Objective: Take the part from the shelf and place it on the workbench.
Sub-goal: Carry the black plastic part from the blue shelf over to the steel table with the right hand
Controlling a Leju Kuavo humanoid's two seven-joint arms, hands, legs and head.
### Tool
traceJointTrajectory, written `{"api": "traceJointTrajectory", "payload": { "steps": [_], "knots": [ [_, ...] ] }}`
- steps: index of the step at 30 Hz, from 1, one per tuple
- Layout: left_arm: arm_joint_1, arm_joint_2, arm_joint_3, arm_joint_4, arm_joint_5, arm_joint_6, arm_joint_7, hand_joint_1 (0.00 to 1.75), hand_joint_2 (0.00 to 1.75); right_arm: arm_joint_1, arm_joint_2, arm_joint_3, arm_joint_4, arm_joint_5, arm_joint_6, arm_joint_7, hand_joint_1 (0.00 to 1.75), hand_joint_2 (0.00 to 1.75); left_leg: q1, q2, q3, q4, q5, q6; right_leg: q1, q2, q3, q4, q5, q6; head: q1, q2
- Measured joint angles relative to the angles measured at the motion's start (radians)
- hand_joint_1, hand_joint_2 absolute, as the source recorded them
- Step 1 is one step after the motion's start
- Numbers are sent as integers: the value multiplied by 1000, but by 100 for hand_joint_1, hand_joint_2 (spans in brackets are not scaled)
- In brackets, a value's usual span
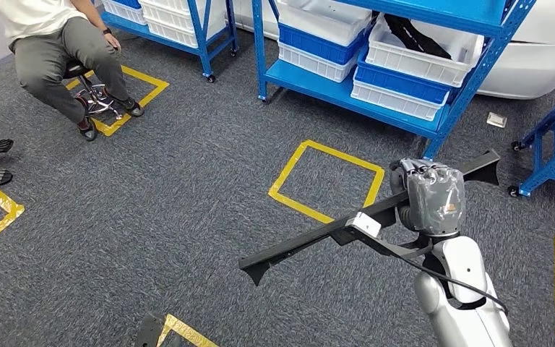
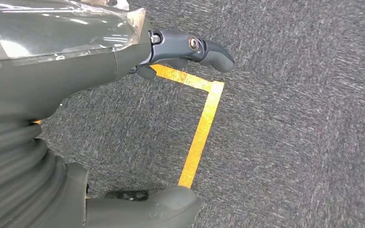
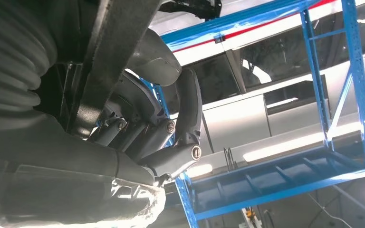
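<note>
person: sitting on a stool (image 1: 79, 70) over at the far left, feet by a yellow tape square (image 1: 131, 97) on the carpet, well away from the robot
left hand: the left hand (image 2: 171, 61) hangs over the grey carpet above a corner of orange tape (image 2: 204, 121), fingers apart, nothing in it
floor mark: another yellow tape square (image 1: 327, 182) sits mid-floor, just in front of the shelf
shelf: blue shelf (image 1: 347, 87) stacked with white and blue bins (image 1: 412, 61), so the pickup looks done
part: long black part (image 1: 318, 235), basically a bar, carried off the floor at a slant, low end toward the robot's left, high end up by the shelf leg
right hand: the right hand (image 1: 428, 191) is wrapped around the part near its upper half; the right wrist view shows fingers (image 3: 190, 109) curled under the bar
step: my read is it's mid-carry, part off the shelf and not placed yet
next: no surface to set it on anywhere here, so I'd guess it has to turn and walk to find the workbench, keeping that long bar from swinging into the shelf legs
</note>
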Motion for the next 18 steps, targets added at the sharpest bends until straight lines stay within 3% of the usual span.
{"api": "traceJointTrajectory", "payload": {
  "steps": [5,7,8,9,11,12,14,16,17,18],
  "knots": [
    [-1,0,-1,0,0,-1,0,0,175,0,0,0,0,0,0,0,175,175,0,3,-6,13,-8,-1,1,-2,0,0,0,-1,0,0],
    [-5,1,-5,0,-6,-2,2,0,175,2,1,0,3,2,0,1,175,175,5,9,-50,118,-50,-8,2,-24,-3,0,0,-1,0,0],
    [-9,4,-7,0,-10,-3,3,0,175,0,3,2,9,4,0,2,175,175,12,29,-31,103,-41,-16,2,-45,-4,3,-1,2,0,0],
    [-14,5,-10,-1,-14,-4,5,0,175,-12,7,4,22,5,0,1,175,175,14,43,-13,81,-32,-15,7,-73,-7,5,-1,13,0,0],
    [-21,6,-10,-2,-17,-4,7,0,175,-41,16,12,47,6,1,-1,175,175,12,57,62,-62,30,1,13,-109,-10,11,-4,41,2,0],
    [-23,5,-9,-2,-18,-3,7,0,175,-53,19,16,56,6,1,-1,175,175,7,44,60,-71,34,17,15,-102,-19,25,-14,52,3,0],
    [-24,5,-9,-2,-18,-3,8,0,175,-57,21,21,65,6,1,-2,175,175,7,23,56,-78,44,34,8,-56,-60,112,-62,51,6,0],
    [-25,4,-9,-2,-18,-3,8,0,175,-56,21,25,76,6,1,-2,175,175,3,-1,49,-78,48,42,8,-21,-126,251,-119,46,8,0],
    [-24,3,-9,-2,-18,-3,8,0,175,-54,21,26,82,7,1,-2,175,175,0,-15,46,-78,50,44,10,-14,-149,297,-132,46,8,0],
    [-22,2,-9,-2,-17,-3,8,0,175,-52,21,29,87,7,1,-3,175,175,-5,-30,45,-78,52,47,14,-10,-153,305,-130,47,8,0]
  ]
}}
